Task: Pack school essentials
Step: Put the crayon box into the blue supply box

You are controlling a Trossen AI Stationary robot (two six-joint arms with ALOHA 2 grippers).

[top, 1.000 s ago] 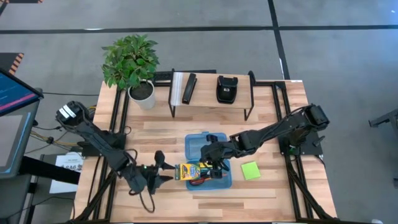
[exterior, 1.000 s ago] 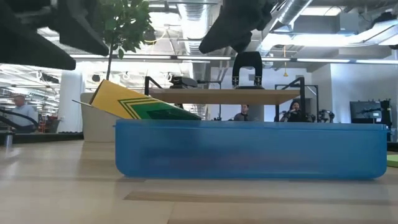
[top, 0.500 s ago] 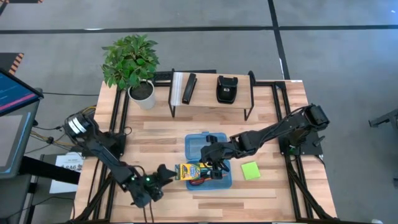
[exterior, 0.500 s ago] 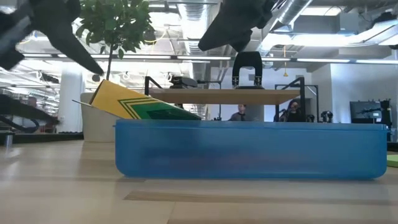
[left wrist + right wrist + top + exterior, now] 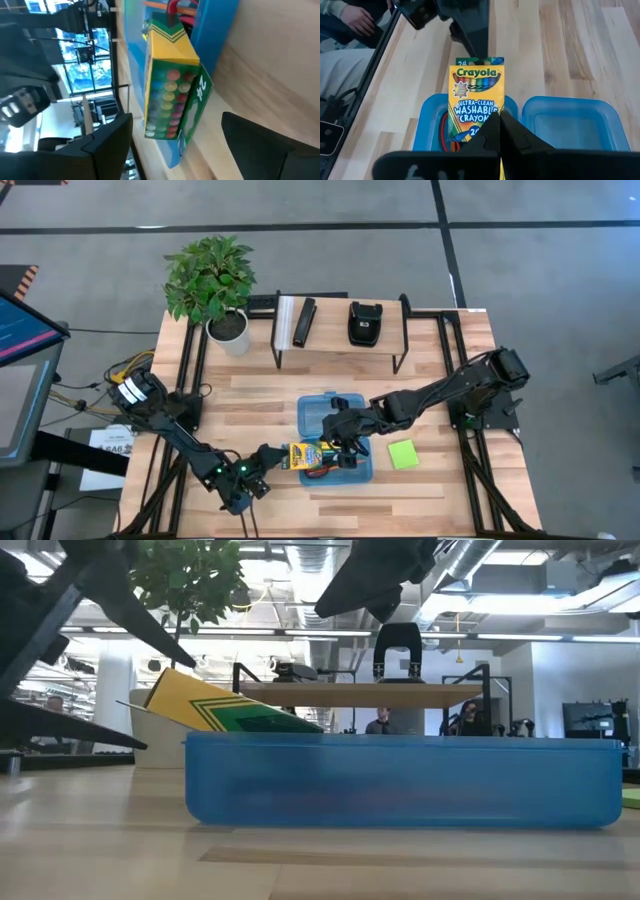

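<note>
**Readable text: crayon box only**

Right wrist view: crayon box (image 5: 476, 107) front carries the "Crayola" logo in dark green on yellow. Below it, white lettering: "ULTRA-CLEAN", then "WASHABL" with the last letter cut off by the gripper finger, then "CRAYON" likewise clipped. "24" sits at the box's top corner, and a second "2…" low on the front is partly hidden. The small starburst seal under the logo is too small to read.

Left wrist view: the box flap has white print on green, "24".

High and low views: nothing readable.
</note>
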